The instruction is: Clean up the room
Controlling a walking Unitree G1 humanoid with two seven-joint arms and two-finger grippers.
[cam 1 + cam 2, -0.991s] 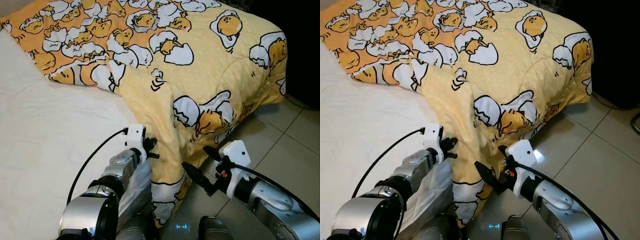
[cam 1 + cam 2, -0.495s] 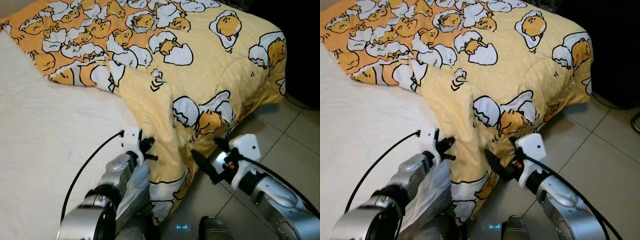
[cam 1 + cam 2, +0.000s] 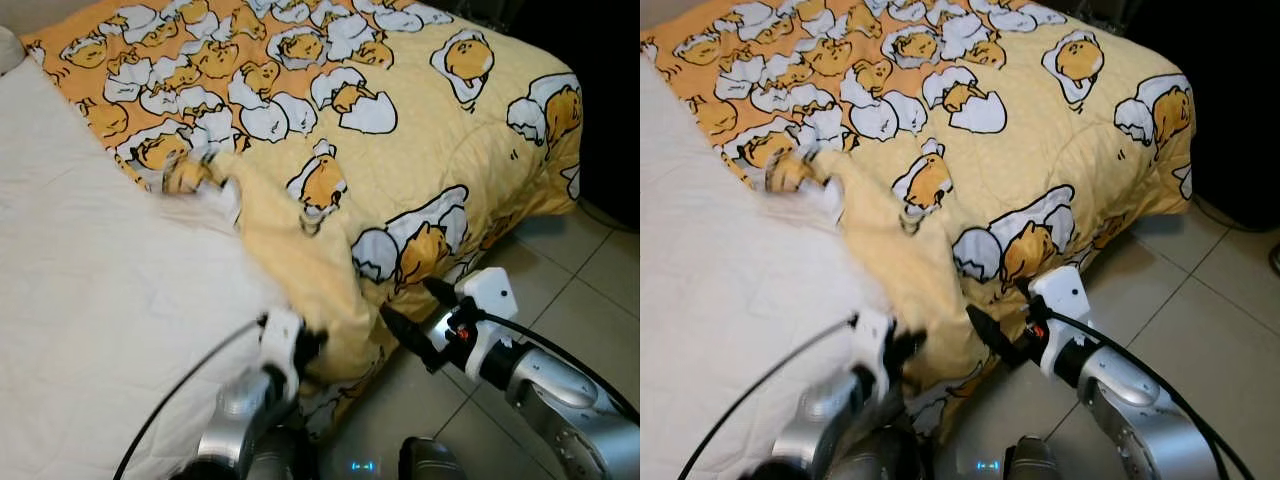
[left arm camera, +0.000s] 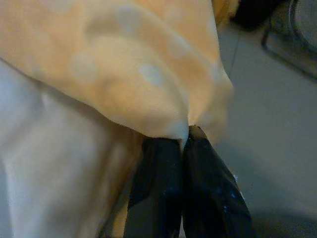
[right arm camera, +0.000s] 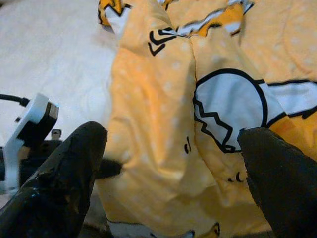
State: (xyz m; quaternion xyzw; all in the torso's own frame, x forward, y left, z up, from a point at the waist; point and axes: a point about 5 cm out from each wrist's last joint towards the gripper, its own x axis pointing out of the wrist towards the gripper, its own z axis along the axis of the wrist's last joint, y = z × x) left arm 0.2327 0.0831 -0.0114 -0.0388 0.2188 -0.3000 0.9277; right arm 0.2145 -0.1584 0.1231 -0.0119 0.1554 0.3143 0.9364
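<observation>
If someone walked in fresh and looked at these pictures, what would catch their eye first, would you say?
The yellow-and-orange cartoon egg quilt stands out, heaped over the far part of the bed and spilling off its corner toward the tiled floor. Beside it lies the bare white mattress. At the corner, the left pincer is shut on the quilt's edge, while the right pincer hangs open next to the draped fold.

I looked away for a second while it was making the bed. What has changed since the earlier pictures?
The left gripper, shut on the yellow blanket's edge, has pulled back toward the robot, dragging that fold lower and bunching it over the white sheet. The right gripper has barely moved beside the hanging edge and stays open, not holding it. The rest of the blanket lies as before.
</observation>
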